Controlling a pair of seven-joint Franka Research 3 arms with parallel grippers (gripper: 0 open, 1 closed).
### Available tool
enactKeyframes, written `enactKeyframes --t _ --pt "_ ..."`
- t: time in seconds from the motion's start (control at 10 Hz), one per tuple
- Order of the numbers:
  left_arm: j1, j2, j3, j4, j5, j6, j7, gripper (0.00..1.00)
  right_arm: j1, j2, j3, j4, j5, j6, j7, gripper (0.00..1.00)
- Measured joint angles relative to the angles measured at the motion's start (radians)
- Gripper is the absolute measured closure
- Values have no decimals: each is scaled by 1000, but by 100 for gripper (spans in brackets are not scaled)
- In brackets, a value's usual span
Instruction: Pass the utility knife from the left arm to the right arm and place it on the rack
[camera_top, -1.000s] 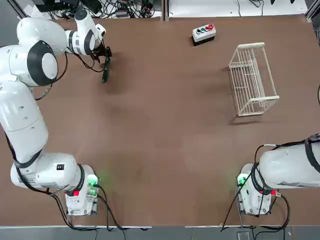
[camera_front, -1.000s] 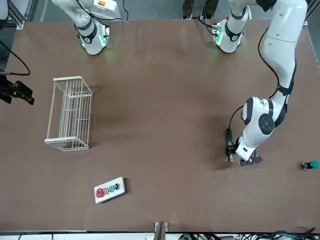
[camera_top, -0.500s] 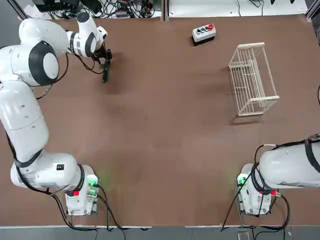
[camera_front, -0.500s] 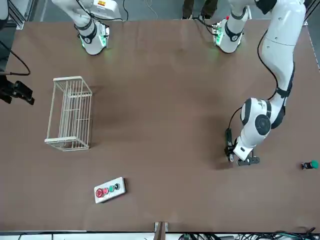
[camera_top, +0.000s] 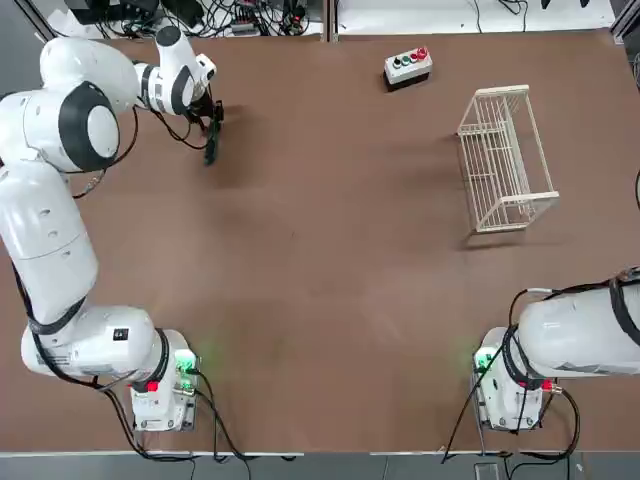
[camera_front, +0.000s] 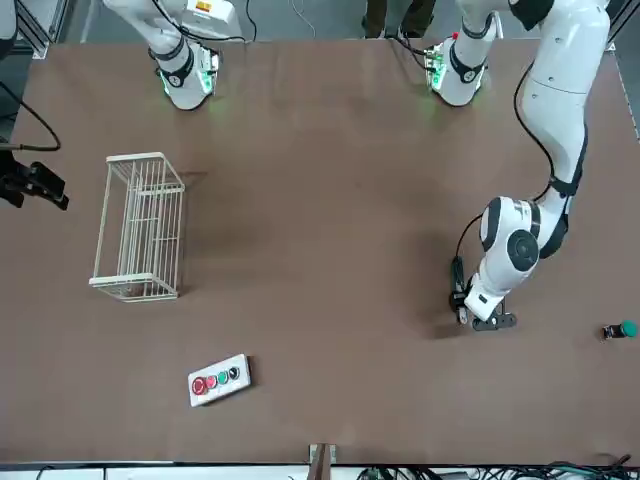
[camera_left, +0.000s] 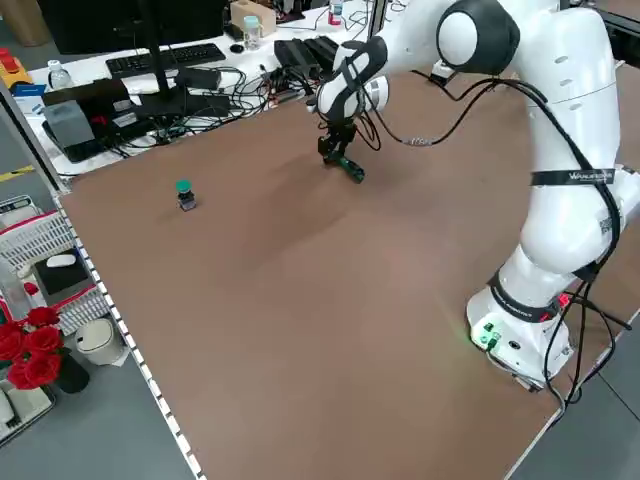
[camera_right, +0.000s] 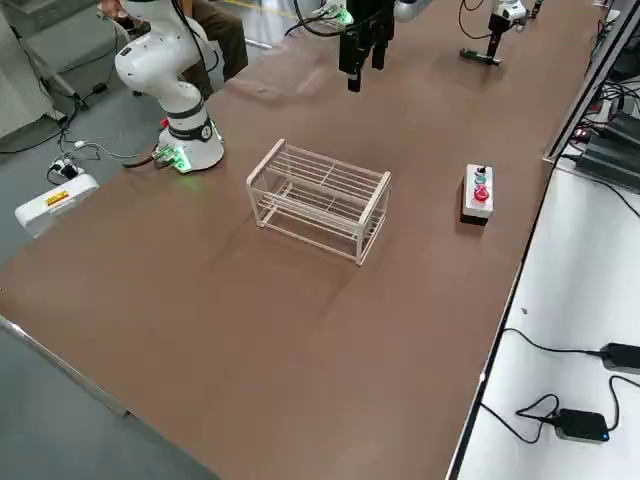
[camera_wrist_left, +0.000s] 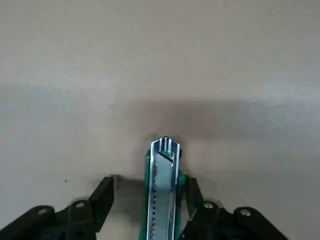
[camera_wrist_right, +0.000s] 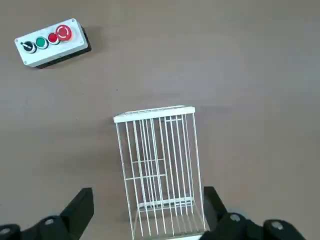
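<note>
Far left of the rack (camera_top: 528, 197), and well apart from it, here's the left gripper (camera_wrist_left: 151, 184), fingers spread around the knife (camera_wrist_left: 164, 200). There's a visible gap on one side, the knife sitting nearer the other finger, so no firm two-sided pinch to see!

The step, I'd judge, is securing that knife. Easy does it: centre on the body, then close evenly, because a one-sided push could twist it or send it skidding. Square pads, a snug squeeze, a small test lift, and only then carry it toward the rack. Leave one end bare, too; the other hand will want something to grab.

Left of the rack, toward its far end, sits the button box (camera_top: 408, 66); swing wide of that.

And high up, roughly above the rack, the right gripper (camera_front: 35, 185), fingers wide apart, nothing between them. Best to have it wait, line up with the bare end, and pinch firmly before the left lets go. Rush that release and the knife drops!
</note>
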Motion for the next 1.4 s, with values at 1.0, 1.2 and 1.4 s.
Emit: enactKeyframes --t 1.0,1.2,1.4 --pt "10 -7 0 26 -2 -26 -13 66 8 0 1 1 0 1 0 0" --pt "14 -43 0 78 -110 -144 -37 66 16 -1 1 2 0 1 -1 0" --pt "12 -82 -2 165 -178 -302 -131 66 21 -1 1 2 0 1 -1 0"
